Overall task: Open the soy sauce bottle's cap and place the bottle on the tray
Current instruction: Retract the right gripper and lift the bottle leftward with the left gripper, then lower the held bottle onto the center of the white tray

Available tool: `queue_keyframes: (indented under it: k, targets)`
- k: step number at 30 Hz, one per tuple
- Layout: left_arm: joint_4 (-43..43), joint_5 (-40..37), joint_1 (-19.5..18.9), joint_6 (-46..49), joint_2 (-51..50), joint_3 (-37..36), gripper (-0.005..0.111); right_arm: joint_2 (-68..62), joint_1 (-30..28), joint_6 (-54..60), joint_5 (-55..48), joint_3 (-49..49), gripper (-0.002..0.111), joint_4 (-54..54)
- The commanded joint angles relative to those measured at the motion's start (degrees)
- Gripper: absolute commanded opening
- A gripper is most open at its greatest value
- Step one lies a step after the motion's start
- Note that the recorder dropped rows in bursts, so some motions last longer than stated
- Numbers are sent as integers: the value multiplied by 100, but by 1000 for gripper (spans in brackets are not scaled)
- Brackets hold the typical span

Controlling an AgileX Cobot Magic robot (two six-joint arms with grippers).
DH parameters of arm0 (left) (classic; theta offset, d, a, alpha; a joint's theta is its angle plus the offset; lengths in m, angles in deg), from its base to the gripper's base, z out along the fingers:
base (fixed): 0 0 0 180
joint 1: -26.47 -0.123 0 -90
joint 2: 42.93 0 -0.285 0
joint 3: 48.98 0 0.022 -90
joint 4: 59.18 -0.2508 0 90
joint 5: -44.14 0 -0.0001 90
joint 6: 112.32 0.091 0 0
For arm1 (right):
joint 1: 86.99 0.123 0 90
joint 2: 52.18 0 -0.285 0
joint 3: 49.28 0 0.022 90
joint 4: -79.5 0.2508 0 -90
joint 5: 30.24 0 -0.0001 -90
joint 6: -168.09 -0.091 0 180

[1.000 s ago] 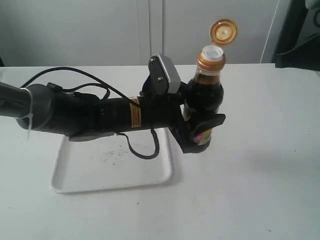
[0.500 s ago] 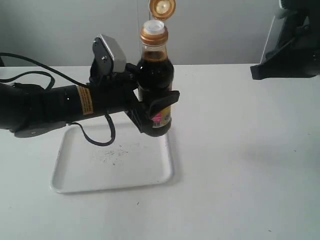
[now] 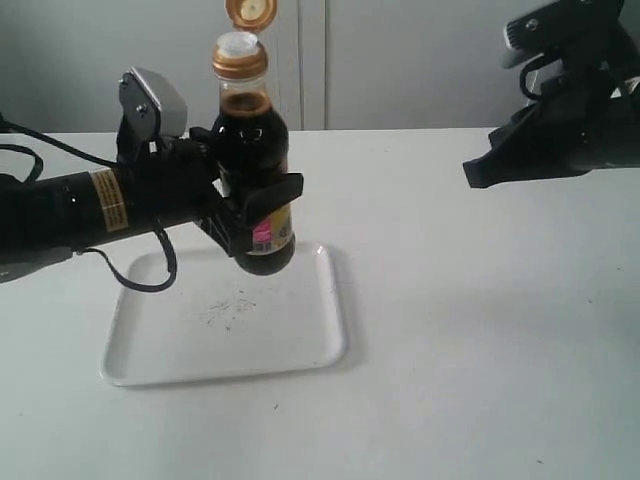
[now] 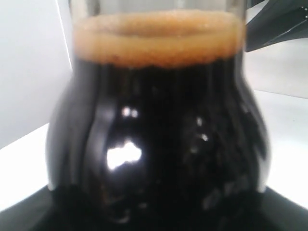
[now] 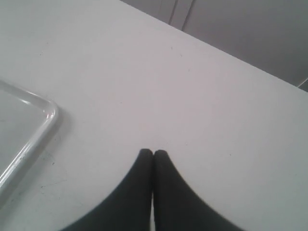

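Aloft, the left gripper (image 3: 252, 212) clamps the dark-filled clear glass soy sauce bottle (image 3: 251, 170), its copper-orange flip cap (image 3: 245, 40) open, over the flat white plastic tray (image 3: 330, 330); the right gripper (image 5: 153, 155) hangs closed, empty.

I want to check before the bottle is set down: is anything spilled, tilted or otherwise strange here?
Nothing spilled. The bottle hangs upright in the left gripper above the tray, cap flipped open. Only the tray's dark specks look untidy. The right gripper is shut, away from the bottle.
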Motion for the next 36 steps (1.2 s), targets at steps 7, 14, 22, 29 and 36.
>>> queue_keyframes:
  k: [7,14,22,29,36]
  targets:
    - [10,510,-433,99,252,-535,0,-322,35,63,73,-24,0,-7]
    - [-48,510,-457,220,252,-612,0,-347,35,63,176,-24,0,4]
    - [177,510,-457,529,-8,-612,0,-347,35,63,188,-24,0,4]
    - [499,510,-457,755,-390,-612,0,-347,35,63,224,-24,0,4]
    - [564,510,-457,858,-737,-576,0,-347,35,63,253,-24,0,4]
